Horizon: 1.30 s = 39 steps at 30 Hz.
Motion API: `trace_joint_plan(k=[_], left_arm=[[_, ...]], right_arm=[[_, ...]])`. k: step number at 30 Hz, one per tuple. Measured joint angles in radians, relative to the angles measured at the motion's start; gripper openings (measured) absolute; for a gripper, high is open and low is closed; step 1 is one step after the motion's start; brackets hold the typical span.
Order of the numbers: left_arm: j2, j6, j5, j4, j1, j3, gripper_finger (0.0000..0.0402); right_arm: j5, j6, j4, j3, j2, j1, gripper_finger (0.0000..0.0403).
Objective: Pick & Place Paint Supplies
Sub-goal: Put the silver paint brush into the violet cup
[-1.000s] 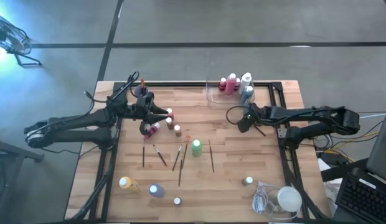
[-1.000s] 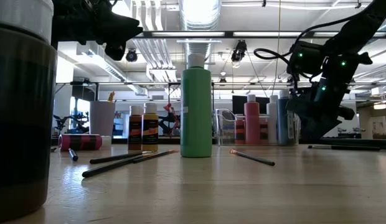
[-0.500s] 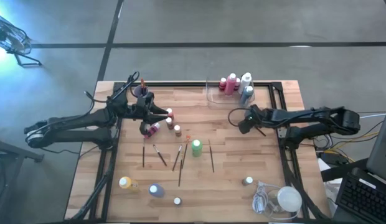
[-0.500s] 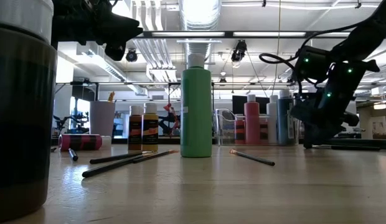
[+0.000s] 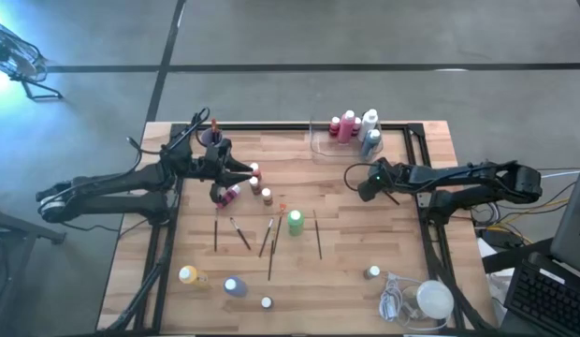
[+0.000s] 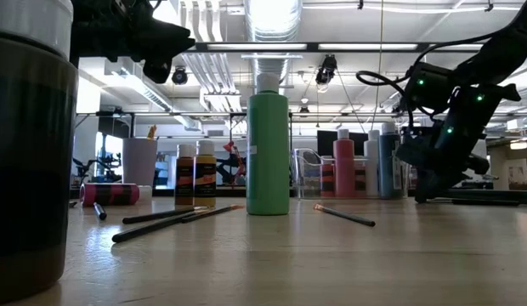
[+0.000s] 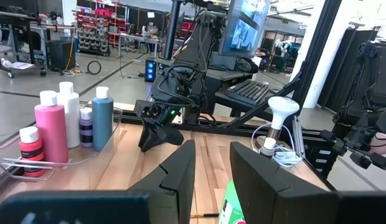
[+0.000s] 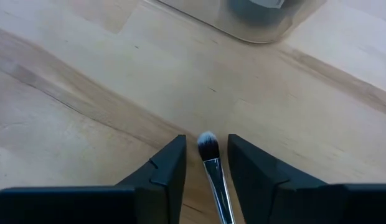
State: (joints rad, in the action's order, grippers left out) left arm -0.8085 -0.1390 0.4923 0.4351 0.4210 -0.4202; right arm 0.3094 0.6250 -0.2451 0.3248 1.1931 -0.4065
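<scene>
A thin paintbrush [image 8: 210, 155] lies flat on the wooden table, pale bristles pointing away from my right wrist. My right gripper [image 8: 207, 140] is open and slants down over it at the table's right [image 5: 366, 190]. One finger stands on each side of the bristle end, with a narrow gap on both sides. My left gripper [image 7: 211, 152] is open with nothing between its fingers. It hangs level above small bottles [image 5: 256, 180] at the table's far left. A green bottle [image 5: 295, 222] stands upright mid-table, and several more brushes [image 5: 243, 234] lie beside it.
A clear tray [image 5: 320, 148] at the far edge holds pink, white and blue bottles [image 5: 354, 126]. A purple cup [image 5: 212, 138] stands far left. A pink bottle [image 5: 231, 194] lies on its side. Yellow [image 5: 187, 274] and blue [image 5: 234, 286] bottles stand near-left; a white lump with cord [image 5: 428, 300] sits near-right.
My right gripper has sunk a little toward the table, and its fingertips now stand at the tabletop by the paintbrush. The brush has stayed where it was.
</scene>
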Motion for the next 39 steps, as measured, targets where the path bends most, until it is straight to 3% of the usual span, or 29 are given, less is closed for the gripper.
trace_joint_plan(k=[12, 23, 39], left_arm=[[0.0, 0.001, 0.0, -0.002, 0.0, 0.0, 0.0106], [0.0, 0.001, 0.0, -0.002, 0.0, 0.0, 0.0106], [-0.03, 0.001, -0.003, -0.001, 0.0, 0.0, 0.0106]], right_arm=[[-0.023, -0.001, 0.0, 0.0, -0.002, 0.0, 0.0014], [-0.125, -0.04, 0.055, 0.032, -0.013, 0.008, 0.001], [-0.129, -0.281, 0.185, 0.378, -0.016, 0.169, 0.0009]])
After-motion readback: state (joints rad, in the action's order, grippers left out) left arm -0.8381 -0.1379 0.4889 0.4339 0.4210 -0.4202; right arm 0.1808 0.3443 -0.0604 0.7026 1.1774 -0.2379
